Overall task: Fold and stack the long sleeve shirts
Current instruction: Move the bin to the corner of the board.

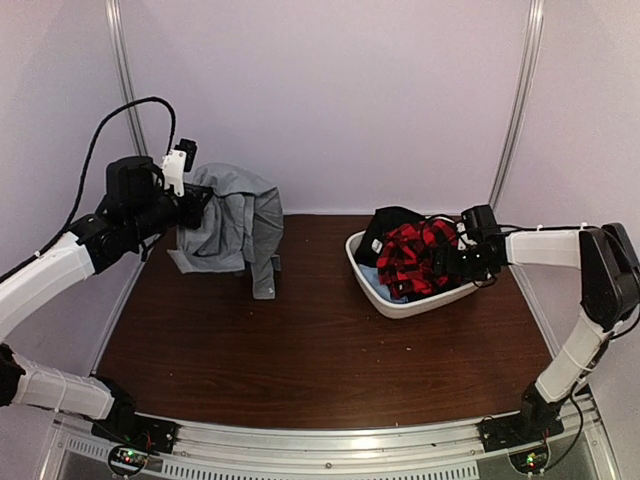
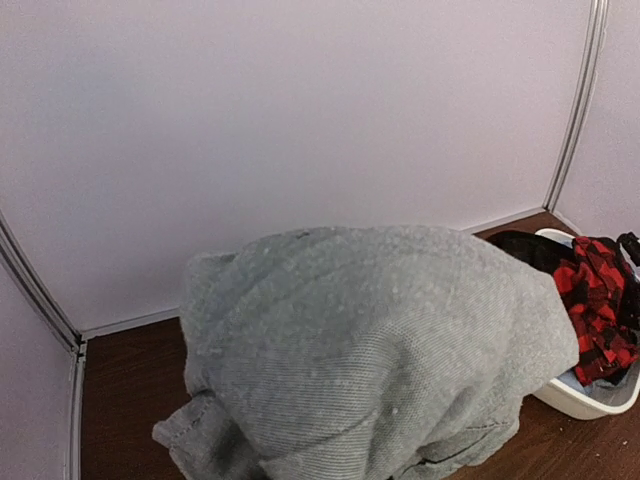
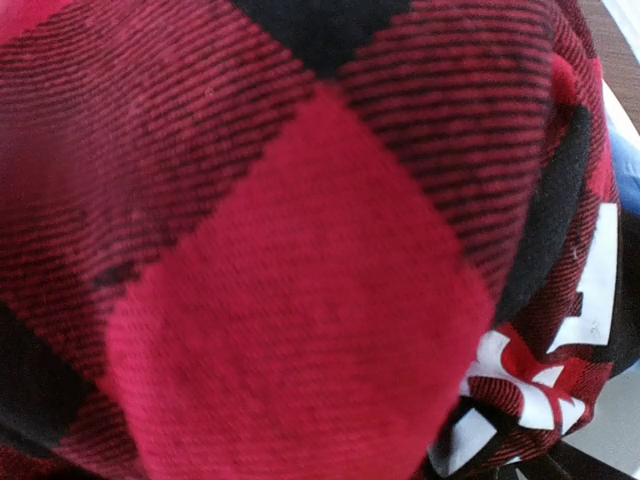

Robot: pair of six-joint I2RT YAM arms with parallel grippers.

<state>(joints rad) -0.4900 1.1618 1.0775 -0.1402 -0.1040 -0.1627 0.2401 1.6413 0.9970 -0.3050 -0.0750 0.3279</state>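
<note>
A light-grey long sleeve shirt (image 1: 235, 225) hangs bunched above the table's back left corner, its lower end trailing to the brown tabletop (image 1: 320, 350). My left gripper (image 1: 200, 205) is shut on its upper left part. In the left wrist view the grey shirt (image 2: 380, 340) covers the fingers completely. A red-and-black plaid shirt (image 1: 410, 255) lies heaped in a white basket (image 1: 395, 303) at the right. My right gripper (image 1: 452, 262) stands open, pushed into the plaid shirt from the right. Plaid cloth (image 3: 300, 250) fills the right wrist view and hides the fingers.
The basket also holds a black garment (image 1: 390, 222) at the back and some light-blue cloth (image 1: 385, 290) underneath. The left wrist view shows the basket (image 2: 590, 402) to the right of the grey shirt. Pale walls with metal corner posts close the table's back and sides.
</note>
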